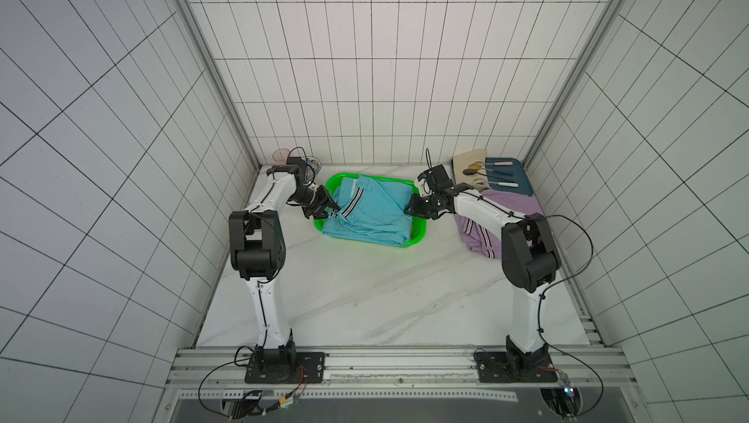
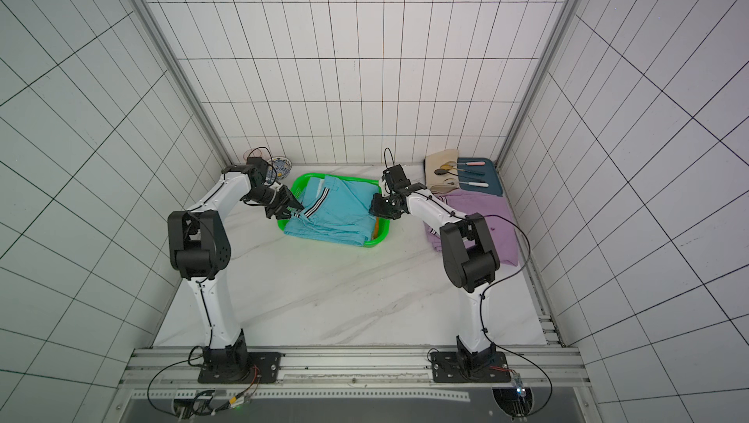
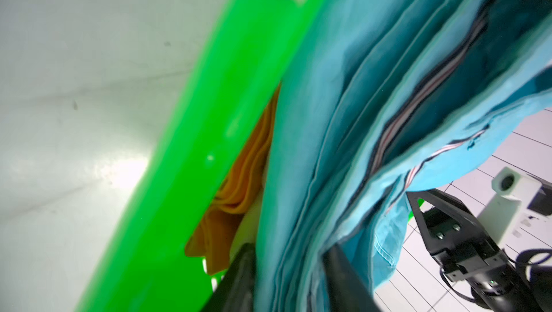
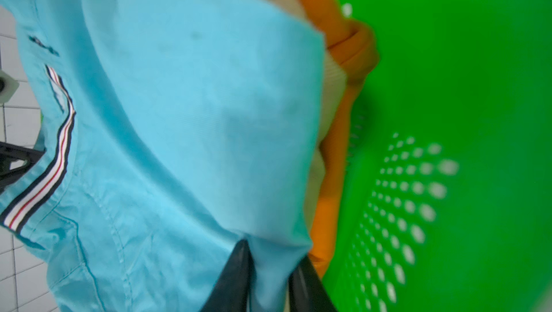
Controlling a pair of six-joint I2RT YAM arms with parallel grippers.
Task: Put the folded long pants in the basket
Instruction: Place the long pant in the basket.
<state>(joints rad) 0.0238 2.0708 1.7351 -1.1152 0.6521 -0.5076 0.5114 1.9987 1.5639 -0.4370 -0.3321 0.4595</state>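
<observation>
Left wrist, light blue pants (image 3: 343,116) between left end effector (image 3: 289,250) jaws

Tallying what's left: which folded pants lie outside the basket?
The lilac pants, lying on the table by the blue tray. The light blue pants sit on top in the basket, with orange pants under them.

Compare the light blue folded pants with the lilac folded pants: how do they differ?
The light blue pants are turquoise; the lilac pants are pale purple. The light blue pants lie in the green basket, over orange fabric; the lilac pants lie on the table, outside it. Both are folded, with striped trim.
</observation>
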